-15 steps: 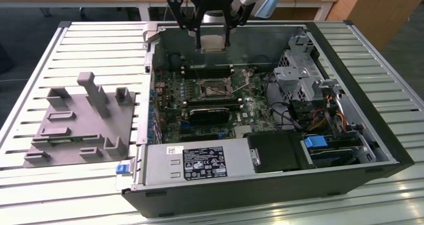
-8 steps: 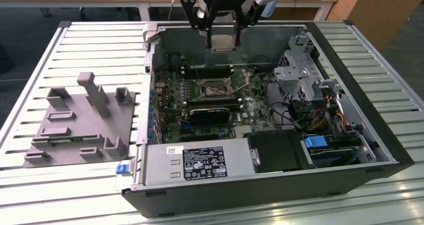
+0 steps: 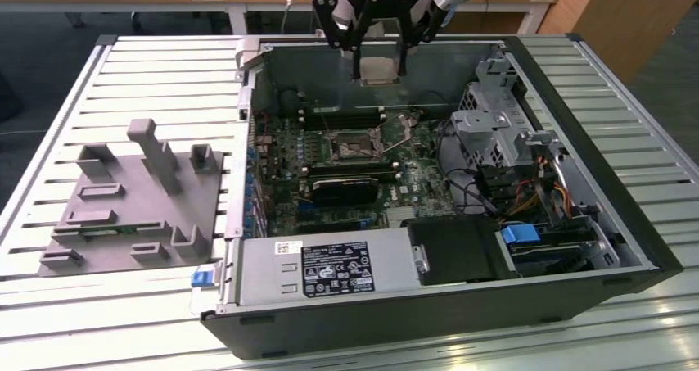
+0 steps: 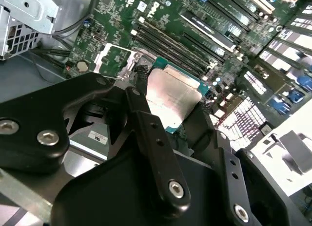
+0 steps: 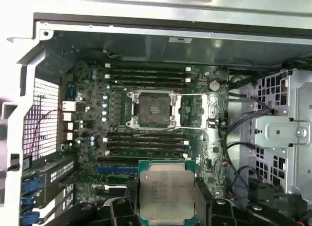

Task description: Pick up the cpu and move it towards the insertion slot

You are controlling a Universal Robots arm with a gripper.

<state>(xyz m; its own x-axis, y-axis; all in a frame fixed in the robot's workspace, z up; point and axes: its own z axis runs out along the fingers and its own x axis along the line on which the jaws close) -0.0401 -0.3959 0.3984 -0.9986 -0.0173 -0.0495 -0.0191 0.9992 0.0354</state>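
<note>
My gripper [image 3: 379, 58] hangs over the rear of the open computer case [image 3: 611, 215], shut on the cpu [image 3: 379, 68], a flat square chip with a silver top. In both wrist views the cpu [image 5: 165, 191] [image 4: 171, 95] sits clamped between the black fingers [image 5: 121, 209] [image 4: 146, 123]. The insertion slot [image 3: 355, 147] lies on the green motherboard, below the held chip and nearer the front of the case in the exterior view. In the first wrist view the insertion slot [image 5: 151, 109] shows a silvery frame and a dark centre, with its metal cover [image 5: 193, 110] swung open beside it.
Long black memory slots [image 5: 146, 75] flank the socket. A black heatsink block [image 3: 344, 192], a power supply [image 3: 327, 269] and a metal drive cage [image 3: 497, 129] fill the case. A grey fixture plate [image 3: 131, 203] lies on the slatted table at the exterior view's left.
</note>
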